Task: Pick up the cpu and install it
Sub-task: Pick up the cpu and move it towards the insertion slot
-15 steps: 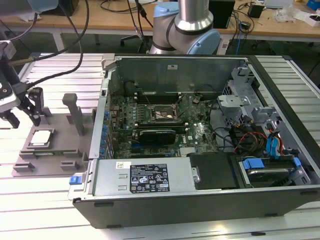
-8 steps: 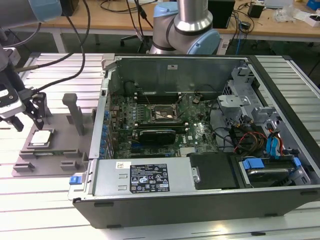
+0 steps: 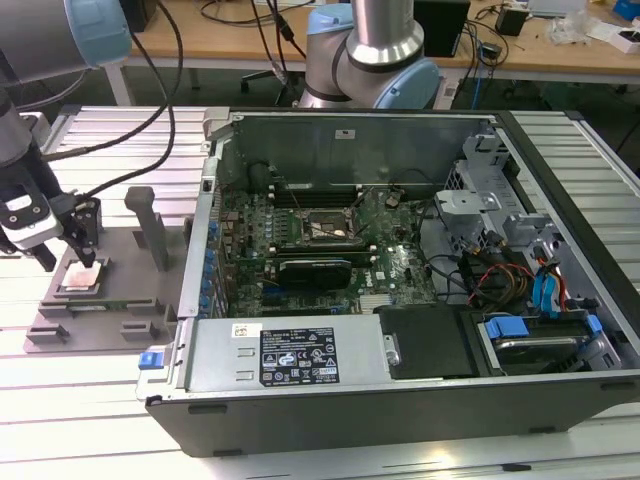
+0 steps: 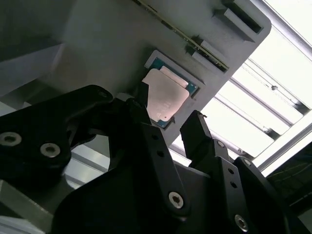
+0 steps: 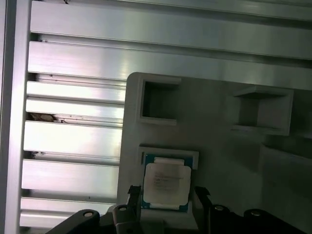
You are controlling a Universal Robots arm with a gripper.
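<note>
- Exterior view's left holds the gripper (image 3: 68, 258), hanging low over a grey tray (image 3: 110, 300) that lies on the slatted metal table (image 3: 100, 400).
- The cpu (image 3: 82, 278) lies flat in a square recess of that tray, pale metal top upward, directly beneath the gripper.
- An upright post (image 3: 150, 228) of the tray stands just to the right of the gripper in the exterior view.
- In both wrist views the gripper (image 4: 169, 105) (image 5: 166, 191) is about half open, with its black fingers (image 5: 134, 197) standing one on each side of the cpu (image 5: 166, 178).
- A visible gap remains between each fingertip and the chip's edges, so nothing is grasped.
- In the second wrist view the cpu (image 4: 165, 92) sits square in its recess, its green border showing around the silvery lid, and the tray (image 4: 107, 39) spreads out beyond it.
- To the exterior view's right, right beside the tray, an open computer case (image 3: 400, 400) lies on its side.
- Inside it the motherboard (image 3: 390, 265) is exposed, and its black-framed socket (image 3: 325, 228) sits near the middle of the board.
</note>
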